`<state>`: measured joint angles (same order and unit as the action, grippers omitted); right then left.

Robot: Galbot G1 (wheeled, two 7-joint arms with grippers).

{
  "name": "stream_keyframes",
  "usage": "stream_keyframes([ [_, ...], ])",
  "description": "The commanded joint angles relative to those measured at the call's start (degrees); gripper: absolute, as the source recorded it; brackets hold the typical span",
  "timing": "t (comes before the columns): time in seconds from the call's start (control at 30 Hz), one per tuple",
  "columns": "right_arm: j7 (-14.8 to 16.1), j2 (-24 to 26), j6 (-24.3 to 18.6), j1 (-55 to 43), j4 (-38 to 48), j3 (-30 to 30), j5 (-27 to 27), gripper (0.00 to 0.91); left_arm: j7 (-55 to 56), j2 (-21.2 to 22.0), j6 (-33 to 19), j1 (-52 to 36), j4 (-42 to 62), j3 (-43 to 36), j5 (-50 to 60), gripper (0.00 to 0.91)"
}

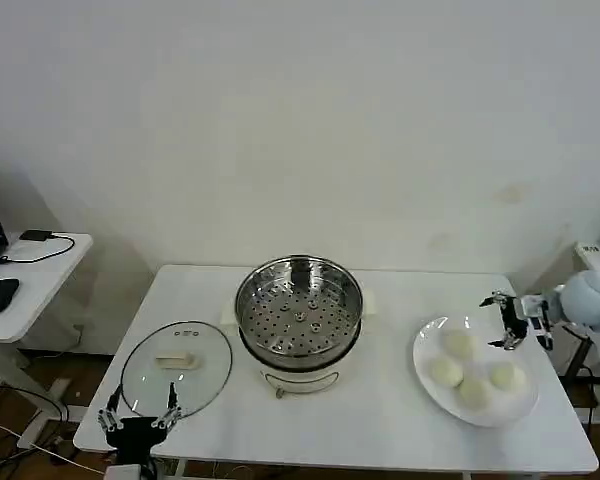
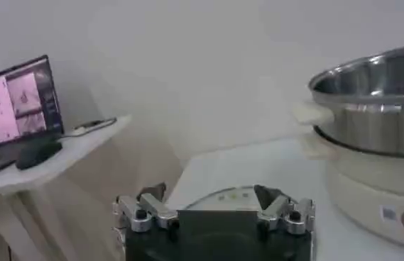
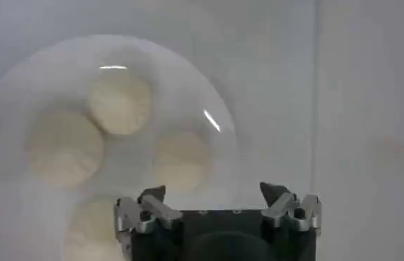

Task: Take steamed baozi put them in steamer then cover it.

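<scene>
My right gripper (image 1: 502, 322) hangs wide open, empty, over four baozi (image 1: 459, 343) on the plate (image 1: 426, 382); left gripper (image 1: 140, 408), also open, waits beside the cover (image 1: 176, 366), steamer (image 1: 298, 310) empty.

Cream baozi (image 1: 459, 343) on white plate (image 1: 427, 385); shiny perforated steamer (image 1: 299, 305).

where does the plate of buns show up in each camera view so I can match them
Head view: the white plate with four steamed baozi sits right of the steamer, below the right hand.
Left wrist view: not in it.
Right wrist view: the plate lies beneath the open right hand.
Shared landmark: the four buns.
</scene>
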<state>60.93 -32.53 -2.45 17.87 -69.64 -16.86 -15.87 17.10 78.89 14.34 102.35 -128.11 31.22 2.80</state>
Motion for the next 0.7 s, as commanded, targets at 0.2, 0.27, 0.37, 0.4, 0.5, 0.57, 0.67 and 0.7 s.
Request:
stream_keyframes([
  [0.2, 2.7, -4.5, 1.6, -9.4, 7.7, -16.8, 1.8, 0.907, -0.3, 0.0, 0.4, -0.8, 0.2, 0.0, 0.1, 0.907],
  [0.27, 2.0, -5.0, 1.6, -9.2, 8.0, -16.8, 0.8, 0.907, -0.3, 0.0, 0.4, -1.1, 0.3, 0.0, 0.1, 0.907],
  [0.37, 1.2, -5.9, 1.7, -9.2, 9.4, -16.6, -0.3, 0.907, -0.4, 0.2, 0.4, -1.3, 0.5, -0.3, 0.2, 0.907],
  [0.4, 1.2, -6.1, 1.8, -9.2, 9.4, -16.5, -0.4, 0.907, -0.4, 0.2, 0.4, -1.3, 0.5, -0.3, 0.2, 0.907],
  [0.5, 1.2, -6.4, 2.0, -9.0, 10.0, -16.5, -0.8, 0.907, -0.4, 0.4, 0.3, -1.4, 0.8, -0.5, 0.2, 0.907],
  [0.57, 0.9, -6.5, 2.0, -9.0, 10.3, -16.5, -1.1, 0.907, -0.3, 0.4, 0.3, -1.4, 0.9, -0.4, 0.2, 0.907],
  [0.67, 0.6, -6.9, 2.1, -9.1, 11.0, -16.6, -1.0, 0.907, -0.4, 0.4, 0.2, -1.2, 0.6, -0.5, 0.2, 0.907],
  [0.7, 0.4, -7.1, 2.0, -9.1, 11.3, -16.6, -1.1, 0.907, -0.3, 0.4, 0.2, -1.2, 0.4, -0.5, 0.2, 0.907],
])
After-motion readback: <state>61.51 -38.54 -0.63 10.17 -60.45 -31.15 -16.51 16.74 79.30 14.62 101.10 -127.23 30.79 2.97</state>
